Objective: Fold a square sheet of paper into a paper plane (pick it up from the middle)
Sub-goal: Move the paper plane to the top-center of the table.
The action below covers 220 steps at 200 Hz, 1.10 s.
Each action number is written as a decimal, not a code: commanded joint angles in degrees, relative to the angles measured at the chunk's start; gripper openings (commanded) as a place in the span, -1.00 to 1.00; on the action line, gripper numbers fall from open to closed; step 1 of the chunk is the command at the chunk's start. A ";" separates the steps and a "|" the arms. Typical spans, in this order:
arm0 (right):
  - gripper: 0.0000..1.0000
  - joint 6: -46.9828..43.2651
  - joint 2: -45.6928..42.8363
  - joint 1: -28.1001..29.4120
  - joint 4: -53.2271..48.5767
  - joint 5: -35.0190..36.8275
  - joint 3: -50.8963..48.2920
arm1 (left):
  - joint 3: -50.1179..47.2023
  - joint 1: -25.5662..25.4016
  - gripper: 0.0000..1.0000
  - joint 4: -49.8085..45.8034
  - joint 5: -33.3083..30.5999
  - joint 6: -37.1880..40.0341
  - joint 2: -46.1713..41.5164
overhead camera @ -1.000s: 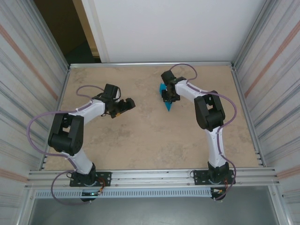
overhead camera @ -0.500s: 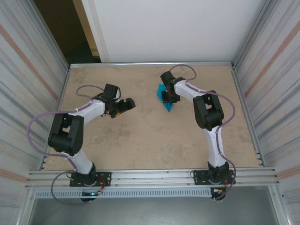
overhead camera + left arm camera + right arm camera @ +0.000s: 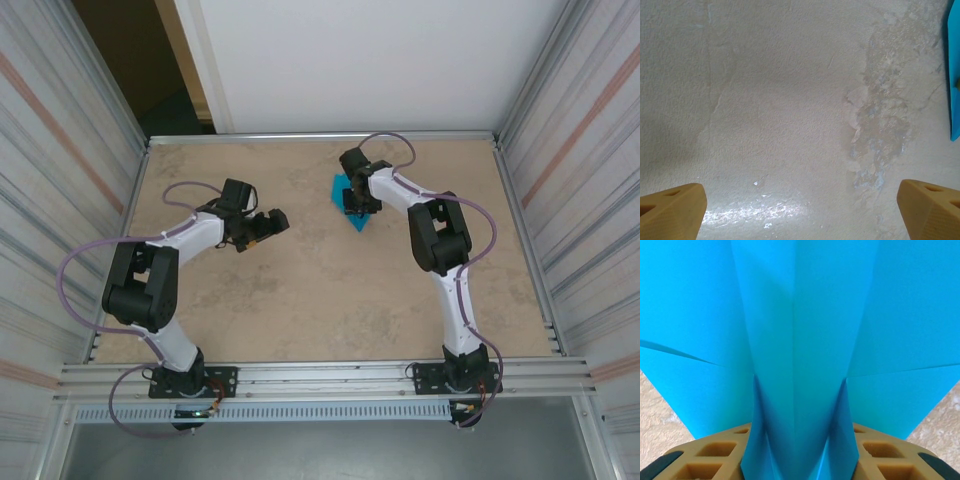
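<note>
Cyan paper plane (image 3: 800, 330), inside right end effector (image 3: 800, 435), perhaps gripped

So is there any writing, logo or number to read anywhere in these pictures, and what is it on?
None can be read.
The paper plane: plain blue, creases only, no print.
The table: mottled stone pattern, no markings.
The left arm and right arm: no legible label; anything on them is too small to tell.
</note>
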 commanded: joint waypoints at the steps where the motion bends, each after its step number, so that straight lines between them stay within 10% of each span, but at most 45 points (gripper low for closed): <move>1: -0.17 -0.74 3.81 -0.42 -2.82 1.58 0.54 | 0.16 0.14 0.97 -1.60 -0.72 0.99 -2.73; 122: 0.30 -0.25 -13.28 -1.62 -2.36 -0.27 1.95 | 6.15 0.34 0.97 -5.15 -10.58 4.20 -13.11; 181: 1.00 -0.52 -36.62 -6.34 10.56 7.25 -22.87 | -2.71 3.10 0.97 2.28 -23.13 8.33 -24.72; 220: 0.99 -1.47 -55.52 -12.25 22.63 16.95 -44.29 | -14.23 4.49 0.97 11.74 -35.48 13.79 -32.06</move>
